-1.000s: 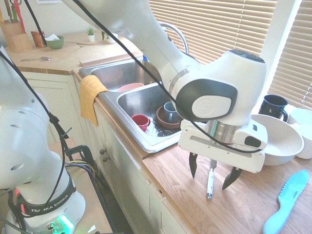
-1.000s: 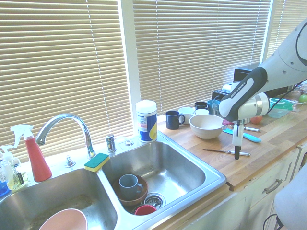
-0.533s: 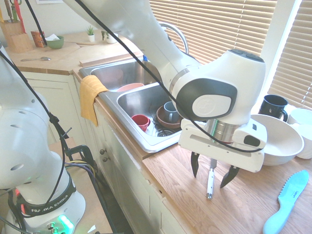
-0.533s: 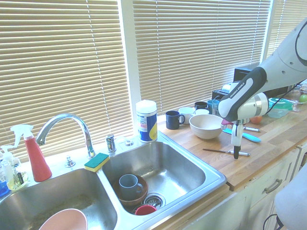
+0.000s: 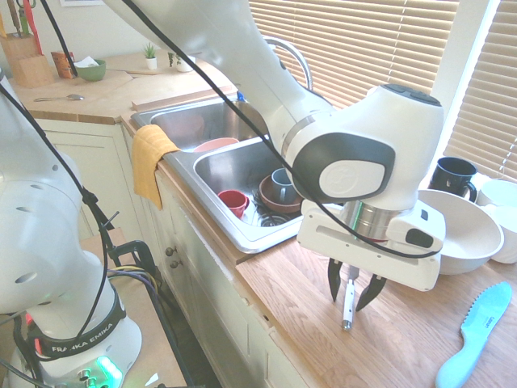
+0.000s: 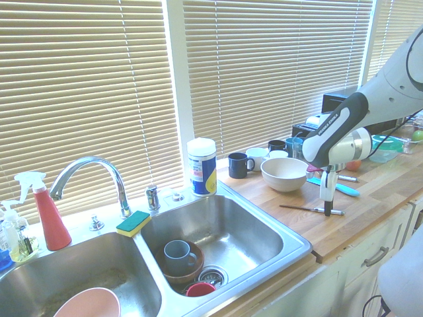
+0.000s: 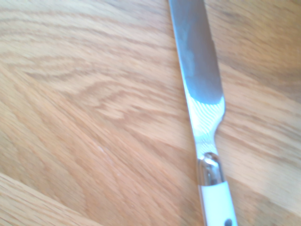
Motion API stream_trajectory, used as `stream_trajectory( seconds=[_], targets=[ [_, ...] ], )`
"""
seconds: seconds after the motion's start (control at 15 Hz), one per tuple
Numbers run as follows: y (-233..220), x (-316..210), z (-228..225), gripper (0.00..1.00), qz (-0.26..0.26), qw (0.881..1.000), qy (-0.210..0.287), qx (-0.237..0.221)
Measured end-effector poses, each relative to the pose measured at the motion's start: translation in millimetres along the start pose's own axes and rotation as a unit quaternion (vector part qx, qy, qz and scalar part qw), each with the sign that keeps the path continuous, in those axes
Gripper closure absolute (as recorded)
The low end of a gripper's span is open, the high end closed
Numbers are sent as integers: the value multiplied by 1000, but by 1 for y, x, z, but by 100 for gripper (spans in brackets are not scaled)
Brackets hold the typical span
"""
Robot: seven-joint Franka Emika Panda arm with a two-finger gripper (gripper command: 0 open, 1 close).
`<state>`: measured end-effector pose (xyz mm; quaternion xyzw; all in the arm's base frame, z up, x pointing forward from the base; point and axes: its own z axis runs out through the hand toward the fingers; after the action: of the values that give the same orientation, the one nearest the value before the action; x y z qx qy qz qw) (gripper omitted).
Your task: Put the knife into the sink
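First exterior view: steel sink [image 5: 212, 212] with 2 basins; near basin holds a red cup [image 5: 233, 201], a grey-blue mug [image 5: 282, 185] sitting in a brown bowl [image 5: 274, 200], drain partly hidden. Far basin shows a pink bowl [image 5: 215, 145], mostly cut off by the divider. Yellow cloth [image 5: 149, 160] hangs over the sink's front edge. Gripper [image 5: 349, 293] is low over the wooden counter [image 5: 296, 309], dark fingers narrowly parted on either side of the knife [image 5: 348, 301], which lies flat on the counter to the right of the sink. Fingers not yet closed on the handle. Big white bowl [image 5: 460, 232] and black mug [image 5: 453, 177] behind, light-blue serrated plastic knife [image 5: 475, 334] at the right.

Second exterior view: knife [image 6: 312, 209] thin, lying on the counter near its front edge, gripper [image 6: 326, 209] right over its handle end. White bowl [image 6: 284, 174] inside partly visible. Green-yellow sponge [image 6: 133, 223] on the sink rim, red spray bottle [image 6: 49, 213] at left.

Wrist view: shiny narrow metal blade, white handle cut off at the frame edge, wood grain slightly blurred.
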<state>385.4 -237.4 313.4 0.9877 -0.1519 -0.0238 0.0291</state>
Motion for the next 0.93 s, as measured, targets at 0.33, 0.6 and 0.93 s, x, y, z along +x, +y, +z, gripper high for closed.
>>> stream_trajectory(
  seconds=[0.33, 0.6, 0.93],
  targets=[
    [3, 0, 0, 100, 4, 1000, 2, 0],
    [2, 1, -1, 100, 18, 1000, 0, 5],
    [-43, 9, -39, 100, 36, 999, -11, 32]
  ],
)
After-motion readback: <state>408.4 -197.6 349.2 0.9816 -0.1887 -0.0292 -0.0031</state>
